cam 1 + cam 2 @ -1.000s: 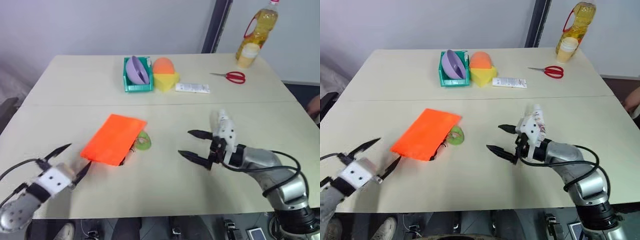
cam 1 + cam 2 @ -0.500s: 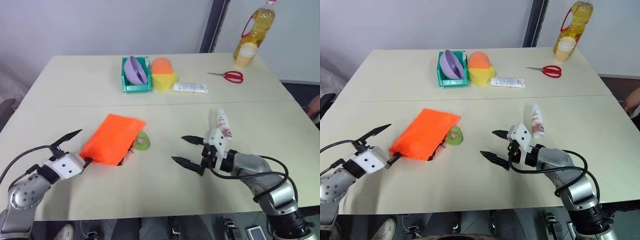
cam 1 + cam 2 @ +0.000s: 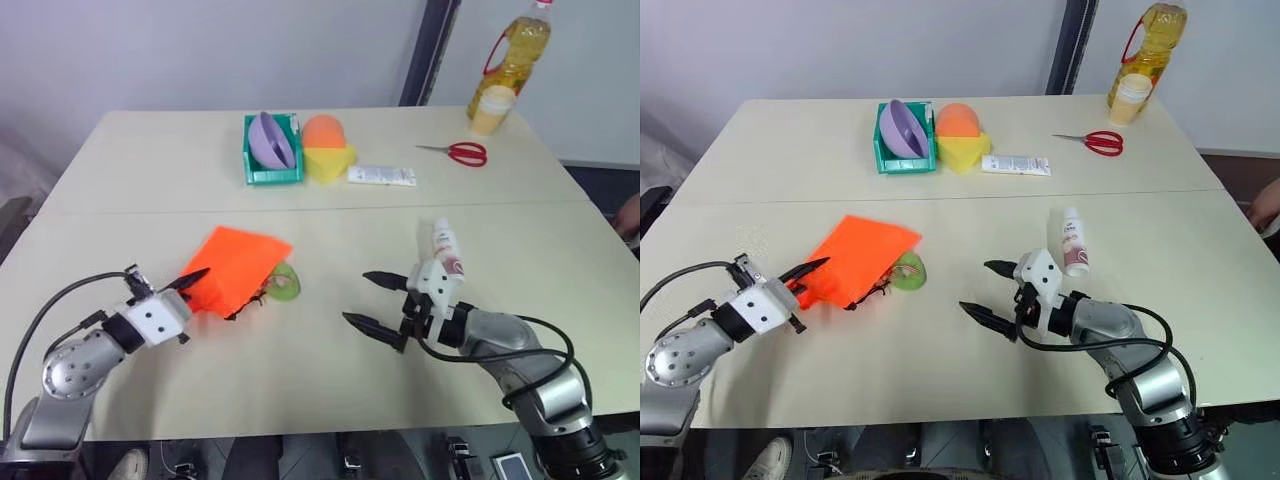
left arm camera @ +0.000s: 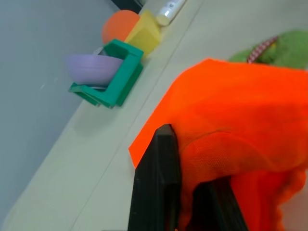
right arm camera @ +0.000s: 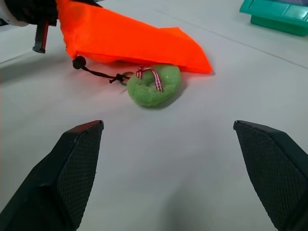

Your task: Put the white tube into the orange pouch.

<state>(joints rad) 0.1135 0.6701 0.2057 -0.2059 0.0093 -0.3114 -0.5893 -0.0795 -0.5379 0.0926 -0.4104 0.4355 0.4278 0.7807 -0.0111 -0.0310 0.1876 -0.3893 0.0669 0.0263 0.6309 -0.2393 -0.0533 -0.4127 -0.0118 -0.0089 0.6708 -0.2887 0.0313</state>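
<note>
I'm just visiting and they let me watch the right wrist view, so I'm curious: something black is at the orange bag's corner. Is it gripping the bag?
Observer: Yes. The left gripper has shut on the orange pouch, pinching its near corner.
Operator: Where's the white tube?
Observer: The white tube lies on the table, just beyond the right gripper.
Operator: Is that gripper holding it?
Observer: No, it is open and empty.

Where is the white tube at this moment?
In the head views the white tube lies on the table's right half, untouched, just beyond the open right gripper and far right of the orange pouch.
</note>
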